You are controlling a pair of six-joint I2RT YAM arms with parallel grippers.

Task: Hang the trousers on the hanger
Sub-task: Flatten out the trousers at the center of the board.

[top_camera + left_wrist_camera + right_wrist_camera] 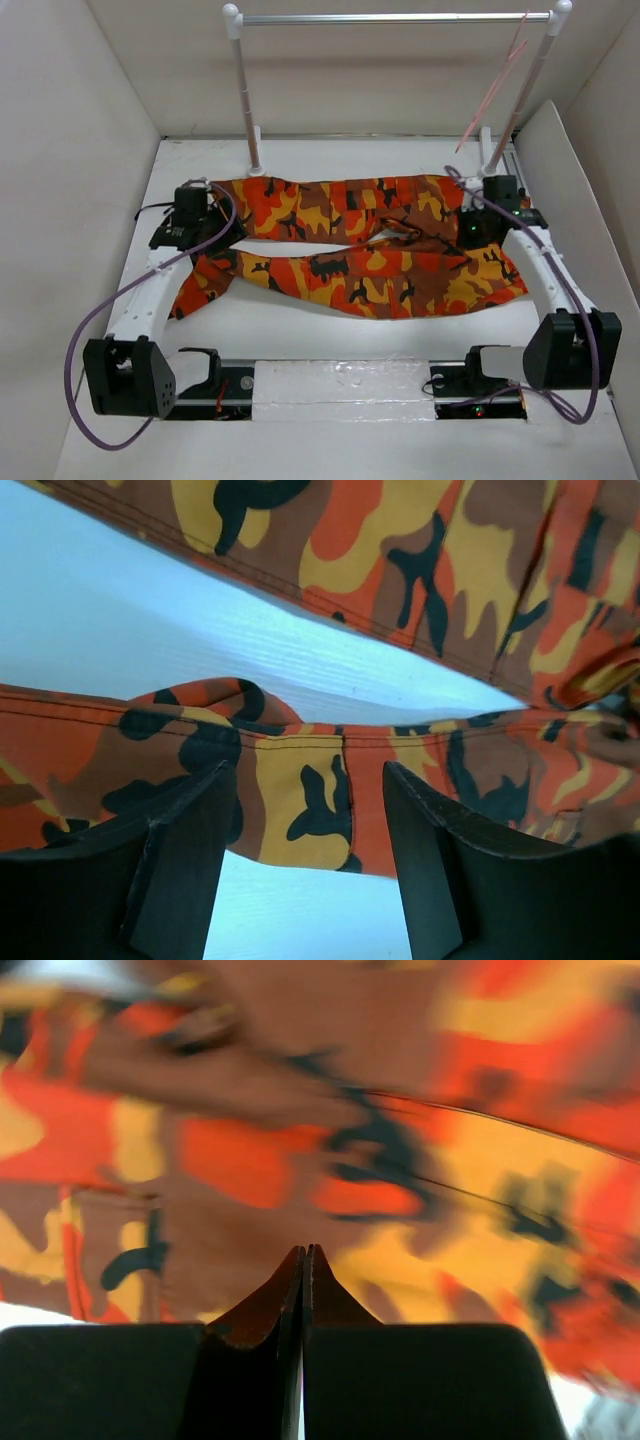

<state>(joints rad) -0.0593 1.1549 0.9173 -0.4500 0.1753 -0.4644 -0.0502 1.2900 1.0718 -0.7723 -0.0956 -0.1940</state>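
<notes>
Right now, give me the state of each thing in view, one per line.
Orange camouflage cloth trousers: spread flat on the table, not hung.
Thin pale-pink wire hanger: hanging bare on the silver rail.
Left gripper: jaws open, above the trousers.
Right gripper: jaws shut, over the trousers.

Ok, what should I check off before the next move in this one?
1. Left claw open over a trousers edge: ok.
2. Right claw shut; whether it grips cloth: cannot tell, view blurred.
3. Hanger hanging on the bar, far right: ok.
4. Trousers on hanger: not ok, they lie spread on the table.
</notes>
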